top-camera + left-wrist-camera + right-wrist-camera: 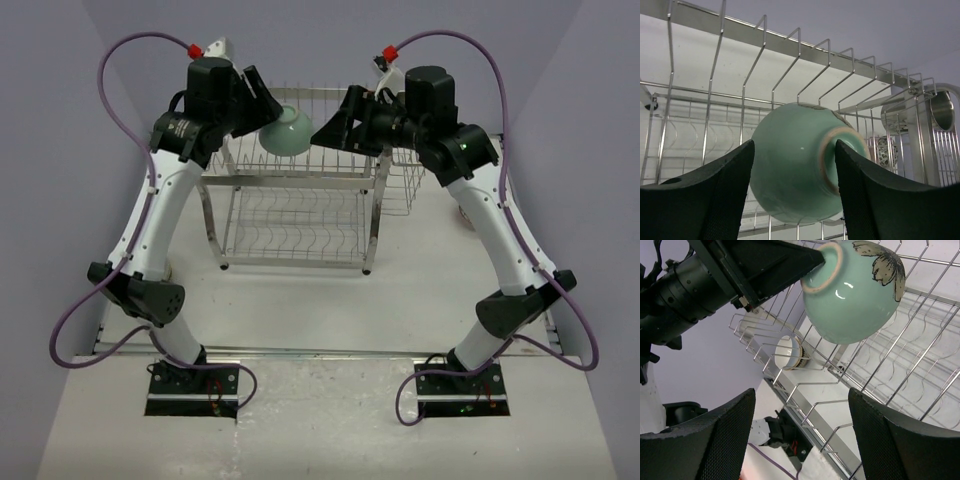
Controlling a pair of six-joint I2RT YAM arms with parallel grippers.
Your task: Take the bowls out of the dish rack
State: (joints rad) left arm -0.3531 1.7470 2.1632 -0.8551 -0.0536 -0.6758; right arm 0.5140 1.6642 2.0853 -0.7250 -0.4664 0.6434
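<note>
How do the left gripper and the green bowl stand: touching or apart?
Touching. Right wrist view: a left gripper fingertip meets the green bowl's foot ring, no gap.

The dish rack point(290, 183), two tiers of shiny steel wire with a small wire basket on its right side, stands upright. The mint-green bowl point(285, 131) is tipped on its side at the upper tier's prongs, showing a tan foot ring and a dark flower motif; whether it rests on the wires cannot be confirmed. A smaller bowl point(789, 353), white inside and dark-patterned outside, stands on the table to the left of the rack.
</note>
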